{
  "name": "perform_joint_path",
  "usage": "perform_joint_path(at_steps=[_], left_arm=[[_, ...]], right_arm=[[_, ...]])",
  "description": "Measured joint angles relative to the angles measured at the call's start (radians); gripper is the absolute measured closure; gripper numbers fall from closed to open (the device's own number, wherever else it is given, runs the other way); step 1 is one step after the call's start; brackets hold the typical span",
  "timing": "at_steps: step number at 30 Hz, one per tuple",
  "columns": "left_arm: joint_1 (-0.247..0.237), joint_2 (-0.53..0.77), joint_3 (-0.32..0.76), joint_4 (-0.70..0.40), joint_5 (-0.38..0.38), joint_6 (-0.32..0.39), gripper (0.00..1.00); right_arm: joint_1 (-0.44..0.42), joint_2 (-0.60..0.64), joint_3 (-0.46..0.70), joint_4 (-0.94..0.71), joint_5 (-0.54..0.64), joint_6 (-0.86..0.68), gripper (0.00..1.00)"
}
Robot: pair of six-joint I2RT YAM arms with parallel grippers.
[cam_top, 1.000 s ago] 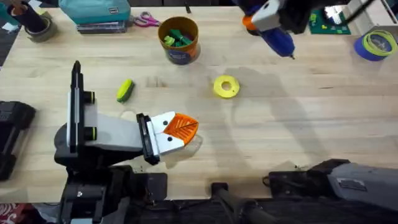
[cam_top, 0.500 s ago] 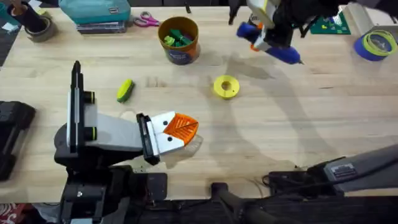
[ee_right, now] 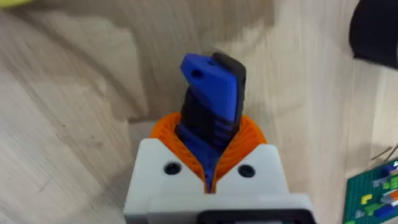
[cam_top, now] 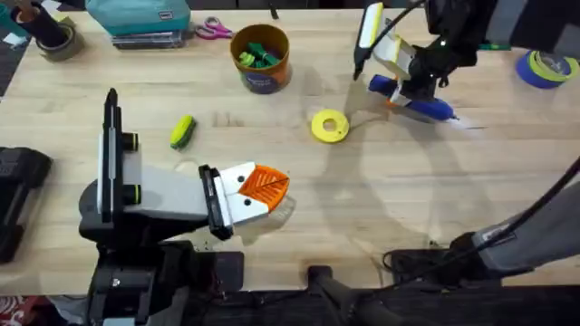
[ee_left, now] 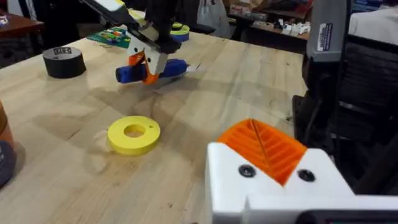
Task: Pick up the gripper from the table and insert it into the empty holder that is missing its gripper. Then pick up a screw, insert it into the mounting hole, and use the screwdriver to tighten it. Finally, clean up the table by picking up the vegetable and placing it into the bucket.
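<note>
screwdriver point(cam_top: 412, 98) clamped in right pincer point(cam_top: 405, 89), on table point(cam_top: 381, 190)

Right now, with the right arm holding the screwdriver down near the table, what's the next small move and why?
Probably open the right gripper and let go. The screwdriver lies flat, low over or on the wood past the yellow spool, and the orange fingertip appears already seated in its holder. The vegetable is not yet in the bucket.

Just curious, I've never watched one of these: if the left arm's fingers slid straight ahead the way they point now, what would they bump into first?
Probably nothing nearby: the left gripper points right over bare table. The yellow spool sits off to the side, though depth is hard to judge.
</note>
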State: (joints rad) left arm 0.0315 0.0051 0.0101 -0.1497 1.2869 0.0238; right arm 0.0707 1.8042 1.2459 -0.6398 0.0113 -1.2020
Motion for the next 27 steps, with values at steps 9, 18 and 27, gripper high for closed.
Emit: perform_joint_path(at_steps=[9,18,27], left_arm=[[0.000,0.000,0.000,0.000,0.000,0.000,0.997],[0.000,0.000,0.000,0.000,0.000,0.000,0.997],[0.000,0.000,0.000,0.000,0.000,0.006,0.812]], right_arm=[[-0.054,0.009,-0.028,0.036,0.004,-0.019,0.936],[-0.047,0.009,-0.028,0.041,0.002,-0.033,0.006],[-0.045,-0.070,-0.030,0.033,-0.114,0.065,0.004]])
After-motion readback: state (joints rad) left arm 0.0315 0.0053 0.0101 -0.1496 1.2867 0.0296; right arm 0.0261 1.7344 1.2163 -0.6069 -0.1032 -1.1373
